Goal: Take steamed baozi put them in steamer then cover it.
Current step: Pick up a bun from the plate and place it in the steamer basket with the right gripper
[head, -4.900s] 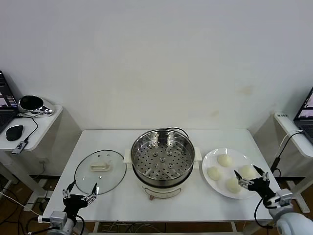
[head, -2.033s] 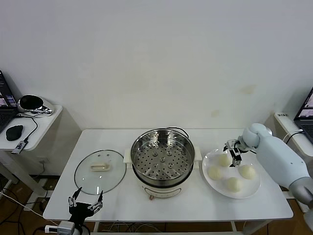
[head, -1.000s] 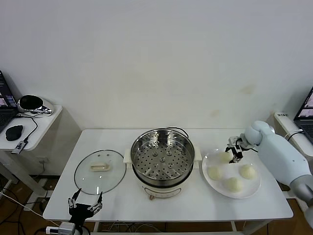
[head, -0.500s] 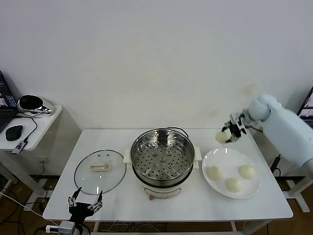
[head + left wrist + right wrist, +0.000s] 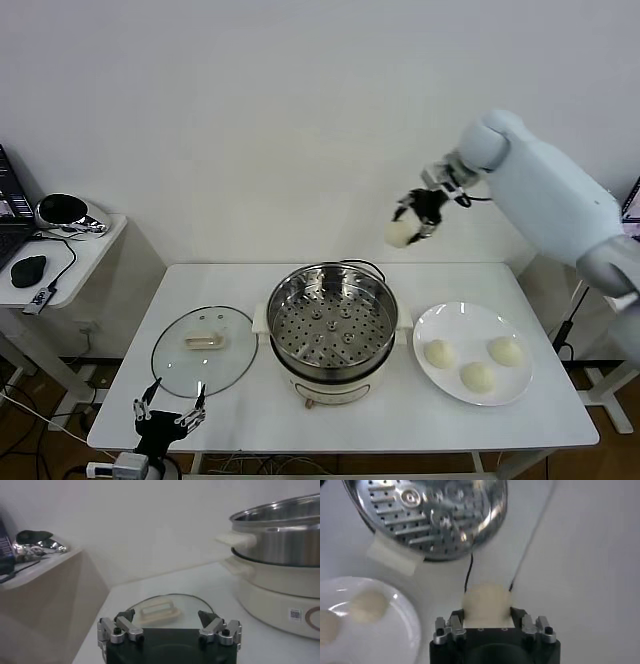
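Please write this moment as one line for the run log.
right gripper: holds baozi above table | steamer: empty | plate: three baozi | left gripper: parked

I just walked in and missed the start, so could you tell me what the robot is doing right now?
It is loading buns into the steamer. The right gripper holds one bun in the air above the table, beyond the steamer's far right side. Three buns remain on the plate. The steamer is open with nothing on its tray, and the glass lid lies on the table to its left. The left gripper waits, open, at the near table edge by the lid.
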Action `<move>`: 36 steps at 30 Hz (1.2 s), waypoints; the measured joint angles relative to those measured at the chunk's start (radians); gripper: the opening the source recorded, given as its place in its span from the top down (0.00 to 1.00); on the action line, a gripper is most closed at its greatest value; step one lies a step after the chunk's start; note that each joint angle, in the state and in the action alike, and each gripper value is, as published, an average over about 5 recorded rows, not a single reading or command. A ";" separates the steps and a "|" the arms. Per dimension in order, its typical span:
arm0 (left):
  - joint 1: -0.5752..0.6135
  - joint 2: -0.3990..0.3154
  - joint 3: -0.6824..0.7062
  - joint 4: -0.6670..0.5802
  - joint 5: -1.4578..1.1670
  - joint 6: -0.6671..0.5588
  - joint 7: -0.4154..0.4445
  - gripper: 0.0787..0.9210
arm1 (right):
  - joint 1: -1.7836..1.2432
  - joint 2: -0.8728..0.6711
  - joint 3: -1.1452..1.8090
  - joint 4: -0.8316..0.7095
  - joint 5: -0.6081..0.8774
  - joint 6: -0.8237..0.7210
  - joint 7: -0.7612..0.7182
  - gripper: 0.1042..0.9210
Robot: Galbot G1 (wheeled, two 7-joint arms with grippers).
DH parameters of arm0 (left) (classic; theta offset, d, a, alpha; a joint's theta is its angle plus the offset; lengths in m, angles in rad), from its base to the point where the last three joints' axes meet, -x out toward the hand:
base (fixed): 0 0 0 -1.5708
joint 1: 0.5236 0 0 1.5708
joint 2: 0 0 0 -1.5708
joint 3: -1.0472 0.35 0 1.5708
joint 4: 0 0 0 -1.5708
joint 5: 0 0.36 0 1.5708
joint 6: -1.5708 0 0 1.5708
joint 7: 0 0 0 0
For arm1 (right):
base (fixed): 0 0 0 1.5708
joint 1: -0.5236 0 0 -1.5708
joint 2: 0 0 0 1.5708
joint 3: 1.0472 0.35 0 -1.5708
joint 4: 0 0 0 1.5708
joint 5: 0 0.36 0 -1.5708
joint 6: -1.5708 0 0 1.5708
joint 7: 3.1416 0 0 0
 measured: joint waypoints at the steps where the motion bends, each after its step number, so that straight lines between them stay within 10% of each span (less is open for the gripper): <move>1: 0.001 -0.002 -0.002 -0.001 0.000 -0.001 -0.001 0.12 | 0.001 0.013 -0.005 -0.001 -0.002 0.032 -0.001 0.40; 36: -0.004 -0.010 -0.018 0.012 -0.015 -0.003 0.001 0.12 | -0.139 0.245 -0.086 -0.013 -0.309 0.359 0.081 0.40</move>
